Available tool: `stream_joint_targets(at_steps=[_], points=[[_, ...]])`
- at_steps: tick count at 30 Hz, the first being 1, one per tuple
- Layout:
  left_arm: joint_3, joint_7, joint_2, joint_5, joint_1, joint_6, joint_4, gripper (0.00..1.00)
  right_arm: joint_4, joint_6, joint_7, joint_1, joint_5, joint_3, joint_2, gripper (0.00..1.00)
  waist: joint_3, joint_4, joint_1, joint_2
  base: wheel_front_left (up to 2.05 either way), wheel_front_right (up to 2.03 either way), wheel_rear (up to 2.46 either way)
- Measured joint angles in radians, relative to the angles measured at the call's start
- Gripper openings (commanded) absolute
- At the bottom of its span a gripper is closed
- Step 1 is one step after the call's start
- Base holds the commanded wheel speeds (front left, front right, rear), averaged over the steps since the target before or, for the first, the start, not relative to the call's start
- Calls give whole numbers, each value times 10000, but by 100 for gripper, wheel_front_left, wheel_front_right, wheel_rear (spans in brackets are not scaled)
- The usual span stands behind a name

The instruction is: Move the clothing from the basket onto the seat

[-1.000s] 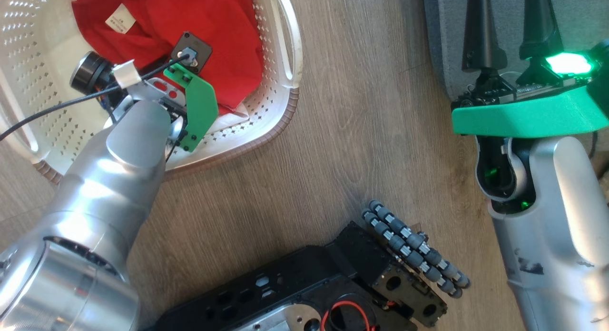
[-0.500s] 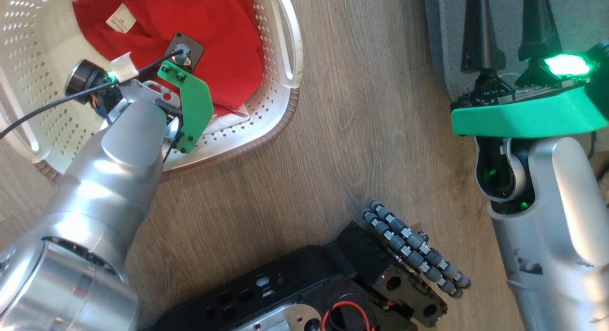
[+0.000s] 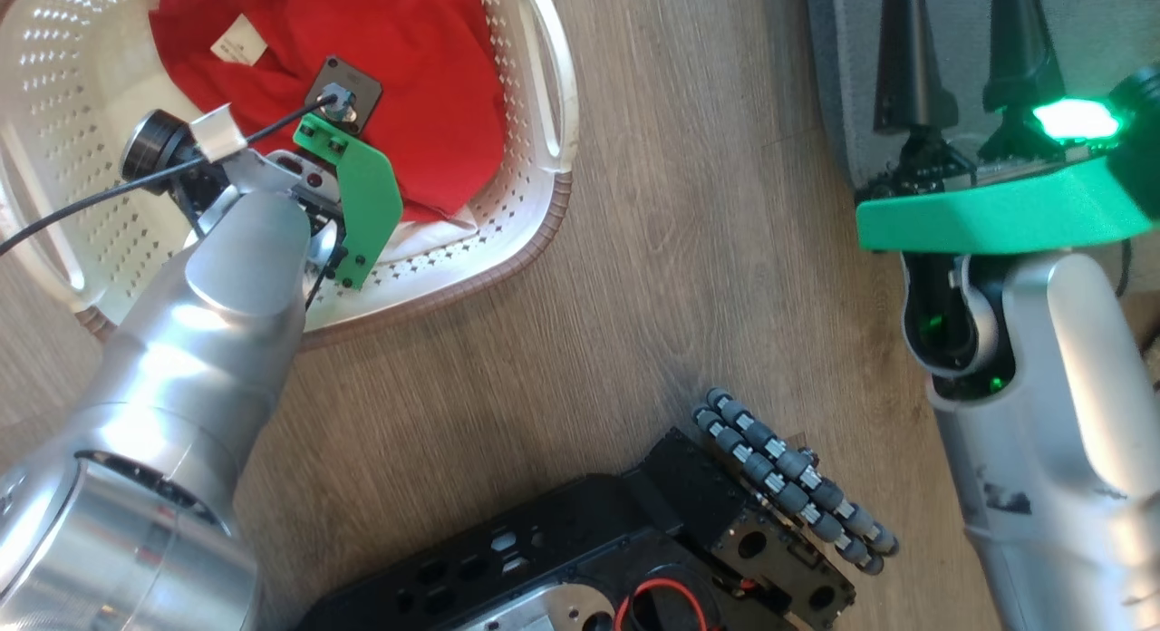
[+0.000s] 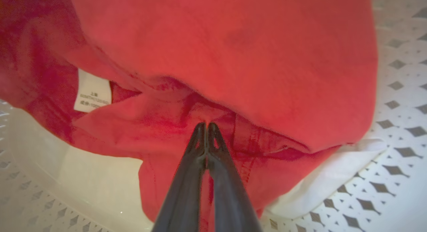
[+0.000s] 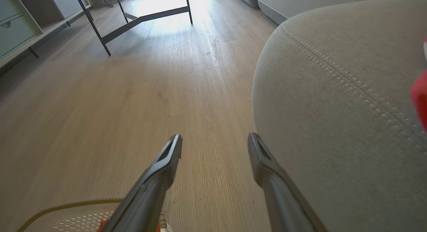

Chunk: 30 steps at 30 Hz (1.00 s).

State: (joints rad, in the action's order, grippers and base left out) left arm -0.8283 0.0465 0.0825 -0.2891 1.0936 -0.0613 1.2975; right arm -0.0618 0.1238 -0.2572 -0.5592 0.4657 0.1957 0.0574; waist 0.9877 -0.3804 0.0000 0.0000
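Left gripper (image 4: pixel 205 125) is found closed on the clothing (image 4: pixel 233 42) inside the basket (image 3: pixel 535 205); right gripper (image 5: pixel 215 138) is found spread and holding nothing.
The left arm is extended steeply down into the basket, its fingers pressed together on a puckered fold of red fabric. The right arm is held at the corner of the seat (image 5: pixel 333 108). The clothing is crumpled, white trim turned toward the near basket wall; no long axis can be determined.
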Motion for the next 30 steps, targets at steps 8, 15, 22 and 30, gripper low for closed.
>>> stream_joint_targets(at_steps=[8,15,22,30], points=[[211,-997,-52,-443,-35,0,-140,0,184,0,-2,-506,-408,-12,0,100,-598,91,0,0,0,0,0],[364,-1804,-276,-1005,-489,-15,-389,0,529,0,0,-465,-1057,-150,0,100,-1593,570,0,0,0,0,0],[332,-2167,-343,-1797,-1319,-190,-1181,0,1003,0,0,65,-1634,-349,2,100,-2807,1201,0,1,0,0,0],[-31,-2502,-372,-2729,-2152,-77,-2115,0,1348,0,0,606,-2017,-560,6,100,-4081,1929,-1,1,0,0,0]])
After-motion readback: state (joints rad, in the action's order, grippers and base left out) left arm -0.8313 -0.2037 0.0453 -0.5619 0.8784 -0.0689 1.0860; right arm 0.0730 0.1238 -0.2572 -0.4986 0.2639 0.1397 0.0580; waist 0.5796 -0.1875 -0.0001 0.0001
